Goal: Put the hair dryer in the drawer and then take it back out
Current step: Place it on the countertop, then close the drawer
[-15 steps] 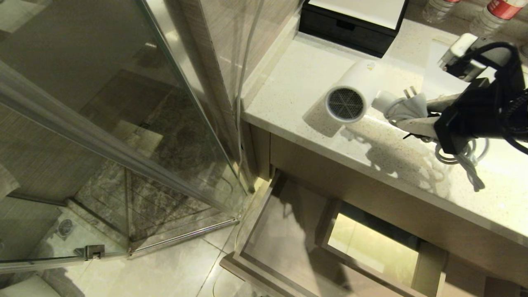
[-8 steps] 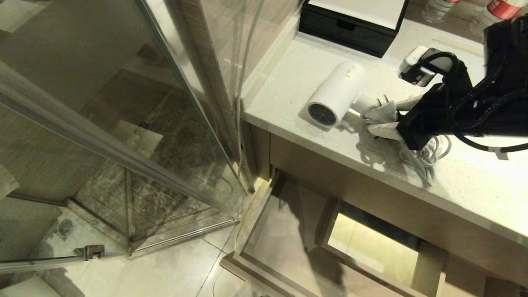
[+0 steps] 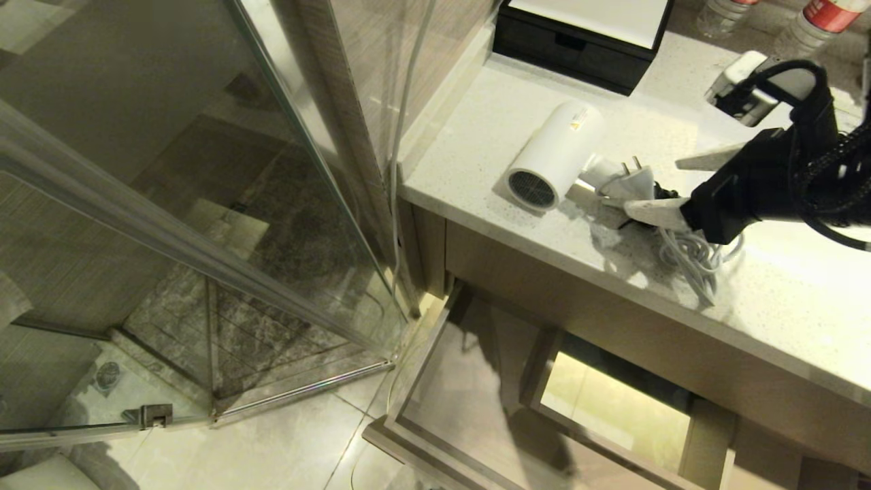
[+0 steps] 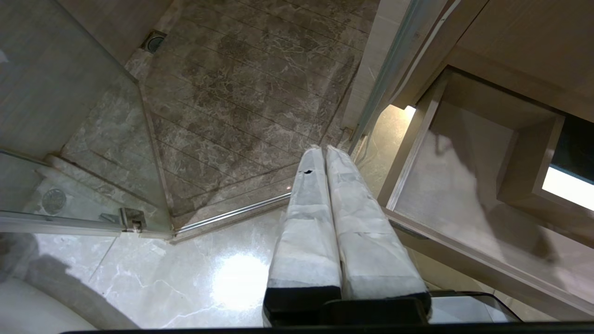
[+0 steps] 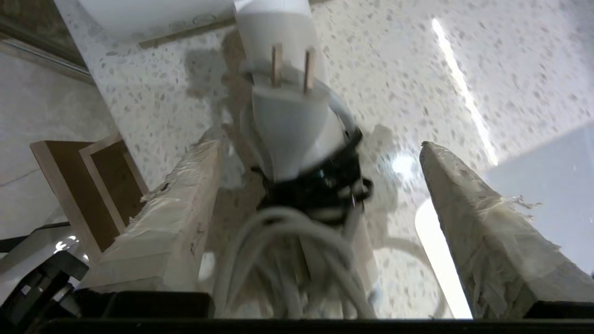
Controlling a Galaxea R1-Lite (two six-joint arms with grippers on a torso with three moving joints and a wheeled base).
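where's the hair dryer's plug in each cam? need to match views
Head: plug lies on the counter, just right of the hair dryer, by the open right gripper.
Left wrist: not in view.
Right wrist: plug centre, prongs up, between the fingers.
Shared landmark: the open drawer.

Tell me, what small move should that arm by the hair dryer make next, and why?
Probably lift straight away. The hair dryer lies on the counter, out of the open drawer, and the right gripper stands open around its plug, gripping nothing.
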